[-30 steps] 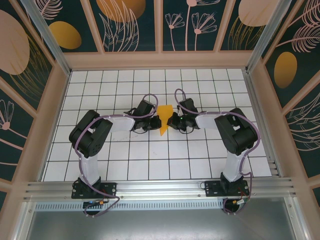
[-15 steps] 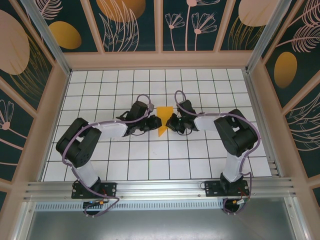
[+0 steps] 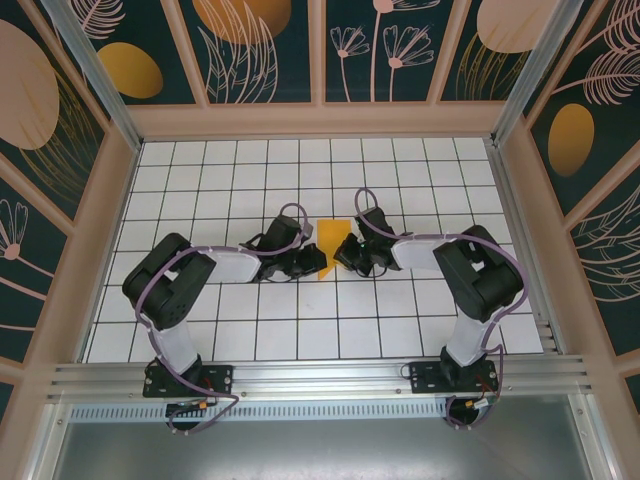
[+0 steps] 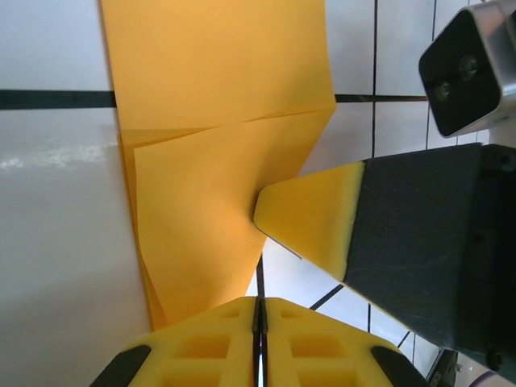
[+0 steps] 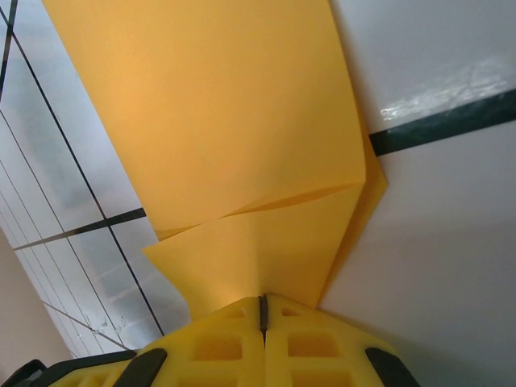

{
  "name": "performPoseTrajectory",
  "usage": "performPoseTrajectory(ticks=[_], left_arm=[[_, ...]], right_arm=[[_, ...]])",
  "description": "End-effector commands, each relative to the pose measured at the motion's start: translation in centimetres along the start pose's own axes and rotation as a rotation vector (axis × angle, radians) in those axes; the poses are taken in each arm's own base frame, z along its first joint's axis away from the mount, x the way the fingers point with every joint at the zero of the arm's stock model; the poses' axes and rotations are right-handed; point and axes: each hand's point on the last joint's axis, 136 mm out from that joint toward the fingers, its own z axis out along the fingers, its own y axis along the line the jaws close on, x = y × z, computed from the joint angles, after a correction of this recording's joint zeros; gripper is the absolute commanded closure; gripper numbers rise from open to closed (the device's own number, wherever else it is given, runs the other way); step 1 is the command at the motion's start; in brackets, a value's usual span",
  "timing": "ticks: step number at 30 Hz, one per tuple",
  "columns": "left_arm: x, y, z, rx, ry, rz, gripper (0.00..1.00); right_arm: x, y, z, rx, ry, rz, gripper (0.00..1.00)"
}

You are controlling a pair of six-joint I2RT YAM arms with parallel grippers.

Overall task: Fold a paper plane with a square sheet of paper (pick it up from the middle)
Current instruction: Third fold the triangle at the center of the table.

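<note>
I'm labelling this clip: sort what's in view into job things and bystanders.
Job: folded orange-yellow paper; left gripper and right gripper, jaws shut on it.
Just there: white grid table; floral wall panels; metal rail.

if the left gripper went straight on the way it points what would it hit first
The folded orange-yellow paper, right at the tip of the left gripper; the right gripper sits just off that line, though depth is unclear.

Overhead looking down, wrist views close, sharing paper (image 3: 332, 235)
</note>
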Motion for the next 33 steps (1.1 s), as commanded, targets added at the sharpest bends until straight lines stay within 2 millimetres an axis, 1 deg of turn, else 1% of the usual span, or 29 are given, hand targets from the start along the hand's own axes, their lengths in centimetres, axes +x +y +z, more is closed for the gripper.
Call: performPoseTrajectory(ticks=[1,6,10,15,20,22,27,30,33], left_arm=[[0.7,-0.1,0.7,0.016,0.028,-0.008,0.88],[1.1,1.3,1.2,-0.033,0.046,-0.023,0.89],[0.6,2.4,1.1,-0.096,0.016,-0.016,0.92],[0.0,3.5,0.6,-0.159,-0.035,-0.004,0.94],[0.1,4.1,0.4,-0.183,-0.041,0.0,0.95],[0.1,4.3,0.3,-0.195,-0.045,0.001,0.96],[0.5,4.7,-0.1,-0.206,-0.043,0.002,0.98],[0.8,4.9,0.0,-0.207,-0.034,-0.002,0.99],[1.0,5.1,0.2,-0.205,-0.022,-0.006,1.0]], right_arm=[[0.3,-0.3,-0.3,0.012,-0.009,0.02,1.0],[0.4,-0.7,-0.2,0.025,-0.009,0.029,1.0],[0.3,-1.2,-0.3,0.036,-0.014,0.037,1.0],[-0.1,-2.6,-0.5,0.078,-0.035,0.052,1.0],[-0.3,-4.3,-0.5,0.127,-0.05,0.066,1.0],[-0.6,-4.5,-0.7,0.135,-0.06,0.064,1.0],[-1.3,-3.5,-1.1,0.116,-0.082,0.028,1.0],[-1.2,-2.9,-1.0,0.092,-0.066,-0.004,1.0],[-1.1,-0.6,-1.5,0.004,-0.054,-0.072,1.0]])
